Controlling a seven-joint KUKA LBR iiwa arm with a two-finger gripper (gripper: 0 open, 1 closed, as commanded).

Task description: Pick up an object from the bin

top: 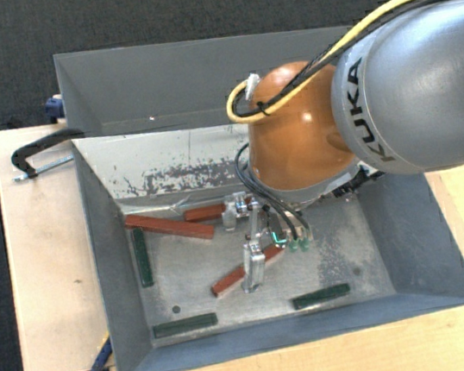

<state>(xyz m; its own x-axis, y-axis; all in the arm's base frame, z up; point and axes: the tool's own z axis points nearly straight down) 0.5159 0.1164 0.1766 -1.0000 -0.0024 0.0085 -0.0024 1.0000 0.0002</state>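
gripper (253,275) low over short red-brown stick (227,283); stick lies slanted right beneath it, jutting out to its left | grip: i cannot tell, clenched or released | green stick (320,296) below-right of it; long red-brown bar (168,223) up-left

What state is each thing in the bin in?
end effector, low over the short red-brown stick
short red-brown stick, lying flat, partly under the end effector
long red-brown stick, flat at the back
left green stick, flat on the left
front-left green stick, flat at the front
front-right green stick, flat at the front
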